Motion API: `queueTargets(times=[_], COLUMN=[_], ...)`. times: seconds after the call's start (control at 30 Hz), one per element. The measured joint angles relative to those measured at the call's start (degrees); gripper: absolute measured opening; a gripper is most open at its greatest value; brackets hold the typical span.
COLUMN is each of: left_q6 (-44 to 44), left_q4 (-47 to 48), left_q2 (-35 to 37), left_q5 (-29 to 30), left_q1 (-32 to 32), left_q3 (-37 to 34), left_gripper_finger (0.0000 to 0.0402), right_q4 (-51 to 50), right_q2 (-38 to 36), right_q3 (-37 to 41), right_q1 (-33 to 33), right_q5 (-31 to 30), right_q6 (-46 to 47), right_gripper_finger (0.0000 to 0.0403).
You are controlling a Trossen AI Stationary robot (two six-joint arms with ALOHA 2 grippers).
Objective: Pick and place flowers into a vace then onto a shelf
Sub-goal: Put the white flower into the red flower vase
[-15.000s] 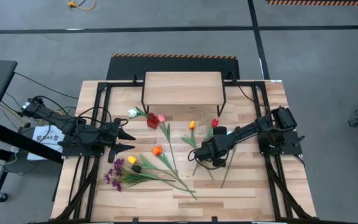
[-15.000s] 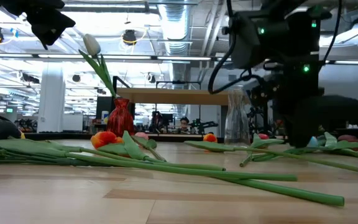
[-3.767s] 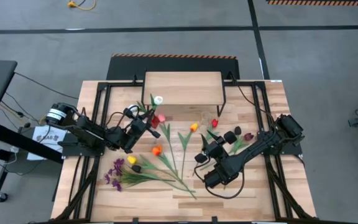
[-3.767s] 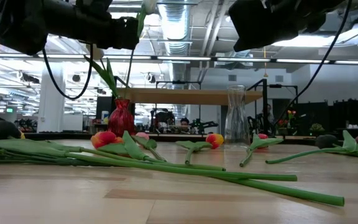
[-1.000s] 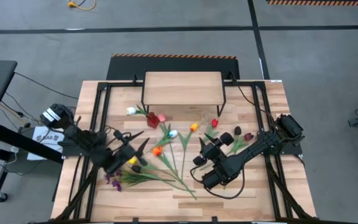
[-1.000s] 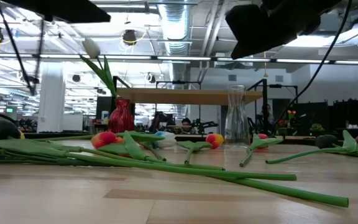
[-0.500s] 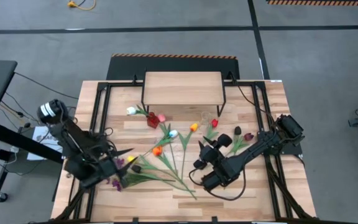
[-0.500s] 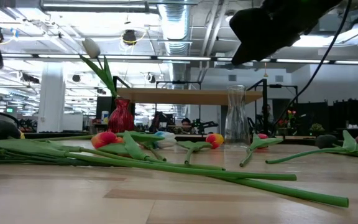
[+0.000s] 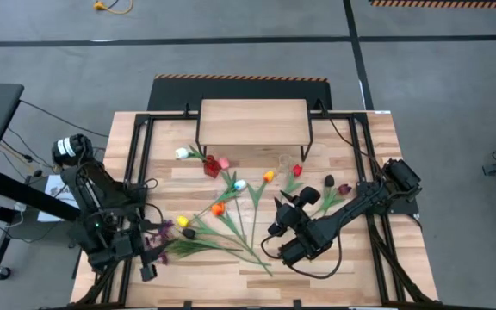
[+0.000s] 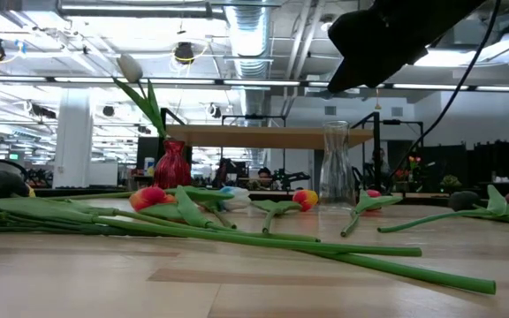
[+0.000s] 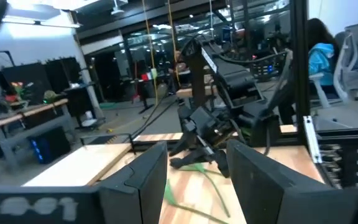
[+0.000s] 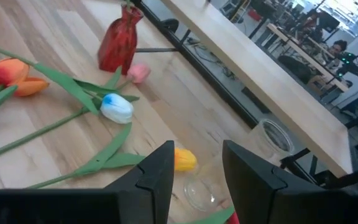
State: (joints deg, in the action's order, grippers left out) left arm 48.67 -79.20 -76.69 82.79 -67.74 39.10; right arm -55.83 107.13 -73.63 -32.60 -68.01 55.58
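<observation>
The left claw sits at the desk's front left corner, partly lost against the dark frame in the high view; its own wrist view shows the fingers apart with nothing between them. A second ago it was farther in, over the loose flowers. The right claw hovers right of centre, fingers parted and empty, hardly moved in the last second. In the low view only its dark bulk shows, cut off by the upper edge. The red vase before the shelf holds one white tulip. The clear glass vase stands empty. The other flowers lie scattered on the desk, among them a light blue tulip.
</observation>
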Motion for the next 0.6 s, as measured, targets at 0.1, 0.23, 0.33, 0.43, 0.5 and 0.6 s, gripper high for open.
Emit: queueTargets(times=[0.1, 0.23, 0.33, 0.43, 0.5, 0.6], left_q6=[-8.02, -21.35, -31.59, -40.45, -44.65, -49.59], left_q4=[5.24, 14.41, 22.40, 33.01, 40.69, 52.04], left_q2=[0.00, 0.00, 0.00, 0.00, 0.00, 0.00], left_q5=[0.68, 0.41, -4.44, -13.42, -20.29, -30.08], left_q1=[-2.16, -8.38, -12.26, -12.76, -10.71, -4.84], left_q3=[1.19, 3.89, 6.30, 8.89, 10.50, 12.69], left_gripper_finger=[0.0157, 0.0157, 0.0157, 0.0157, 0.0157, 0.0157], right_q4=[1.45, 2.35, 2.33, 2.74, 3.06, 3.67], right_q2=[0.00, 0.00, 0.00, 0.00, 0.00, 0.00], right_q3=[0.00, 0.00, 0.00, 0.00, 0.00, 0.00], right_q1=[-0.02, 0.00, -0.02, 0.00, -0.02, -0.02], right_q5=[1.40, 2.33, 2.34, 2.40, 2.42, 2.45], right_q6=[-2.69, -4.99, -5.18, -6.34, -6.61, -6.76], right_gripper_finger=[0.0128, 0.0128, 0.0128, 0.0128, 0.0128, 0.0128])
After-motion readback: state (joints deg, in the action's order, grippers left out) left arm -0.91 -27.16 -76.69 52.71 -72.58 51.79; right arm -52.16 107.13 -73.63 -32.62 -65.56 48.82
